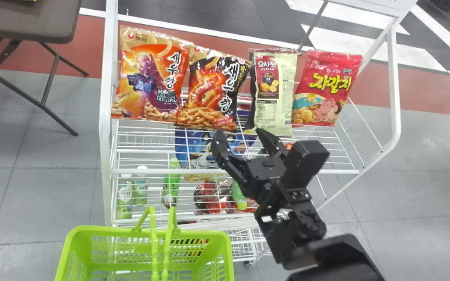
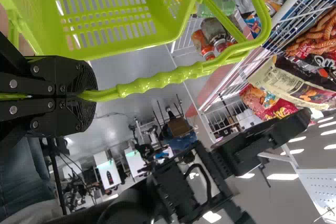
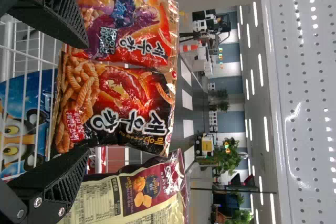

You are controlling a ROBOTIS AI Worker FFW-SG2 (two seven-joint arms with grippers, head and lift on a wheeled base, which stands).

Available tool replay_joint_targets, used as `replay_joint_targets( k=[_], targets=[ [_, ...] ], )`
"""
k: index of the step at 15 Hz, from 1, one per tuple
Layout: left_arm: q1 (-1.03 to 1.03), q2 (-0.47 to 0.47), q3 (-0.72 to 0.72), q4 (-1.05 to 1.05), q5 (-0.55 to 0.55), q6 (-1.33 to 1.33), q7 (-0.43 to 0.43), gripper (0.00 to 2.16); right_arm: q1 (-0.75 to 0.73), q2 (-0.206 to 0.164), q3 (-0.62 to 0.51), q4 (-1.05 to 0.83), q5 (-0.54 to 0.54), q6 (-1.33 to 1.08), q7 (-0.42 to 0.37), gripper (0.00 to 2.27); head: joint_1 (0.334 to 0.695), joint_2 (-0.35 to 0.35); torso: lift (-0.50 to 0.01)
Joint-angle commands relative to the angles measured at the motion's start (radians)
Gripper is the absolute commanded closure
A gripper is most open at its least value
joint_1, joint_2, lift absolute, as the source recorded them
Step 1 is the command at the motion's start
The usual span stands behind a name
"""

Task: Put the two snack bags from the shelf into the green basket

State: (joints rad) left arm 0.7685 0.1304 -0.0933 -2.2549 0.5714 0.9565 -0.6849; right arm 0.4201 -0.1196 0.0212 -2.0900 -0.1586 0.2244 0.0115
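Observation:
My right gripper (image 1: 240,137) stands open just in front of the shelf's snack bags. In the right wrist view the same right gripper (image 3: 84,98) has its fingers spread, with the black-and-orange snack bag (image 3: 121,106) upright between and beyond them. The orange snack bag (image 1: 150,78) stands left of the black-and-orange one (image 1: 213,89); a cream bag (image 1: 274,93) and a pink bag (image 1: 326,88) stand to the right. At bottom left is the green basket (image 1: 225,249), its handle raised. My left gripper (image 2: 79,95) is shut on the basket's handle (image 2: 157,80).
The white wire shelf (image 1: 229,171) has side posts and a front rail close to the right arm. Bottles (image 1: 125,193) and more packages lie on the lower level. A brown table (image 1: 45,23) stands at the far left.

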Motion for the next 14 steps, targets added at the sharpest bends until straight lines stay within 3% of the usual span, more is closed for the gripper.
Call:
replay_joint_targets(
  k=[1,8,14],
  targets=[
    [0.000,0.000,-0.006,0.008,-0.008,0.000,0.001,1.90,-0.093,0.000,0.023,0.111,0.002,-0.016,-0.010,0.12,0.695,-0.350,-0.012],
    [-0.011,0.000,-0.031,0.008,-0.042,0.003,0.015,1.90,-0.348,0.003,0.062,0.378,0.039,-0.093,-0.024,0.12,0.695,-0.350,-0.012],
    [-0.031,0.000,-0.031,0.014,-0.044,0.009,0.018,1.90,-0.465,0.003,0.060,0.521,0.037,-0.093,-0.025,0.12,0.695,-0.346,-0.012]
  ],
)
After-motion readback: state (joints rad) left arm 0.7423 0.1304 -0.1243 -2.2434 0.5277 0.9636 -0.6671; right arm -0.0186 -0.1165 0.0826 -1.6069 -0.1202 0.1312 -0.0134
